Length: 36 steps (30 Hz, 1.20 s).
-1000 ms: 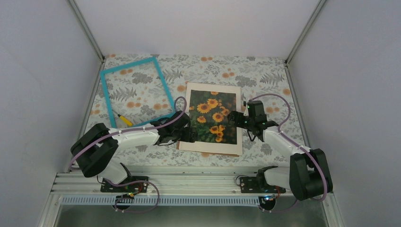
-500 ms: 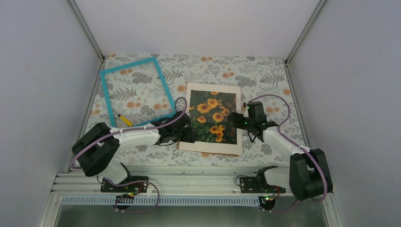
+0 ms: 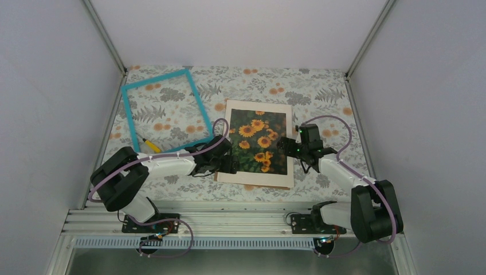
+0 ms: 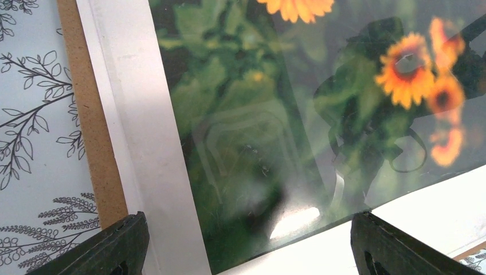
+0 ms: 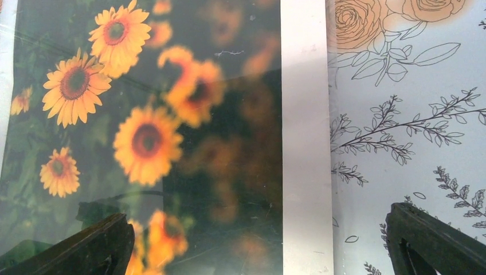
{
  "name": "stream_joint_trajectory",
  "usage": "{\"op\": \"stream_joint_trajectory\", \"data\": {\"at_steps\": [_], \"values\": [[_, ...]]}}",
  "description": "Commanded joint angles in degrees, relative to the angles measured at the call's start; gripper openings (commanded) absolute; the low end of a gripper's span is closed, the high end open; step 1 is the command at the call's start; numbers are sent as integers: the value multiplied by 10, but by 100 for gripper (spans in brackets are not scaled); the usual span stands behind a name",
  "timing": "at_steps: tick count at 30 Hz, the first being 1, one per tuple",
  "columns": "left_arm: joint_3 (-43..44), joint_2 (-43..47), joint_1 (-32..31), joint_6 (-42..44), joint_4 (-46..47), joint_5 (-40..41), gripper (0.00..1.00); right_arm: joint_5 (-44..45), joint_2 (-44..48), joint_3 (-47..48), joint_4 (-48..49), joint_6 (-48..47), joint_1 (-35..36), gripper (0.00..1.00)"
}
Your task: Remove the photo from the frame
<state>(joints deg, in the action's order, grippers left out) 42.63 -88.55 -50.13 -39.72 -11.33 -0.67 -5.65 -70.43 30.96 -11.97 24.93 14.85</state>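
The left gripper [image 3: 230, 163] hangs over the near left corner of the photo [image 3: 257, 140] with its jaws spread wide and nothing between them. In the left wrist view its two dark fingers [image 4: 123, 246] stand far apart, one over the cream-white mat [image 4: 143, 143] and the other over the photo's near edge. The right gripper [image 3: 282, 146] is just as wide apart and holds nothing. It sits at the photo's right side, with one finger over the print and the other over the floral tablecloth [image 5: 401, 114]. The photo lies flat near the middle of the table, inside the mat and on a brown backing board [image 4: 94, 132]. It is only a narrow gap away from the turquoise frame [image 3: 155, 78], which lies at the far left. Both wrist views cut off the fingers at the bottom edge, so contact with the surface cannot be judged. Glare and dark reflections blur parts of the sunflowers. A small yellow item [image 3: 151, 145] inside the frame is too small to identify.
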Motion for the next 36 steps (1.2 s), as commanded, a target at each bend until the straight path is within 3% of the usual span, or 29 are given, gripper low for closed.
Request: {"op": "stream_joint_trajectory", "data": {"at_steps": [1,36], "values": [[-1,-13,-7,-4,17,-14,87,4,3,-11,5,-2,-5,100],[55,-57,-14,13,44,-43,87,-12,-8,-10,5,4,-21,100]]}}
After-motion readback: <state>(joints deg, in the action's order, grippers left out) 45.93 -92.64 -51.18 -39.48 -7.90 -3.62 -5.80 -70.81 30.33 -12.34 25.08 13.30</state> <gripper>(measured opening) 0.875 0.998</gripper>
